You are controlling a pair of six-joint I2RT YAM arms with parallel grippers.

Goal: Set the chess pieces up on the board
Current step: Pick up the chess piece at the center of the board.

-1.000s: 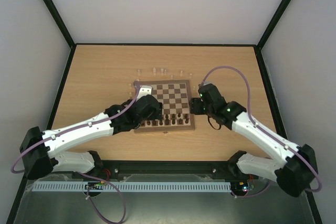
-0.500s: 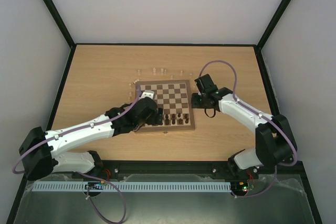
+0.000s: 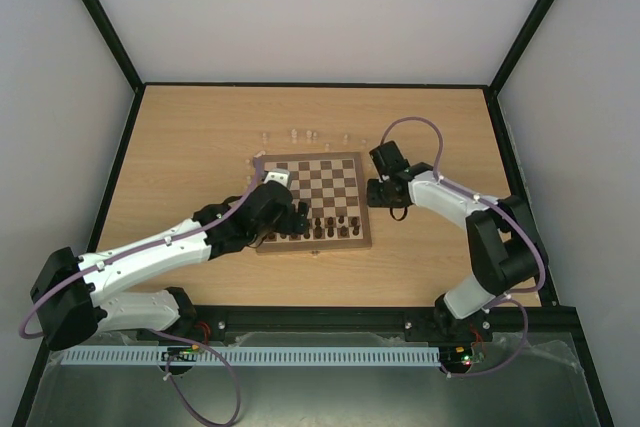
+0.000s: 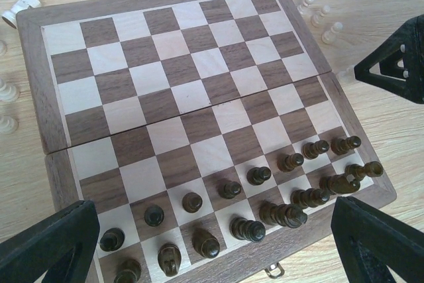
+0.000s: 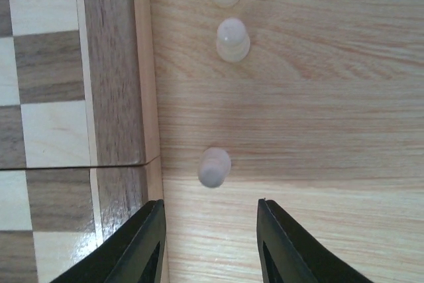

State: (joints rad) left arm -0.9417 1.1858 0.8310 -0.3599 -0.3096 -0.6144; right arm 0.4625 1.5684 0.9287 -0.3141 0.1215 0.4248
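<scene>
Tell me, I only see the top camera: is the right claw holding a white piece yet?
Observer: No. The right wrist view shows the right gripper open, with one pale piece standing just ahead of its fingertips.
Operator: Is that piece on the board?
Observer: No, it stands on the table beside the board edge, not touching it.
Operator: What about the left claw?
Observer: The left gripper is open and empty, above two rows of dark pieces.

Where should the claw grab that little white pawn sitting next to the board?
Pinch the pale pawn just under its round head, coming straight down from above. It looks upright beside the board, so its narrow neck is easiest for the right claw, and there is room on both sides for the fingers.
</scene>
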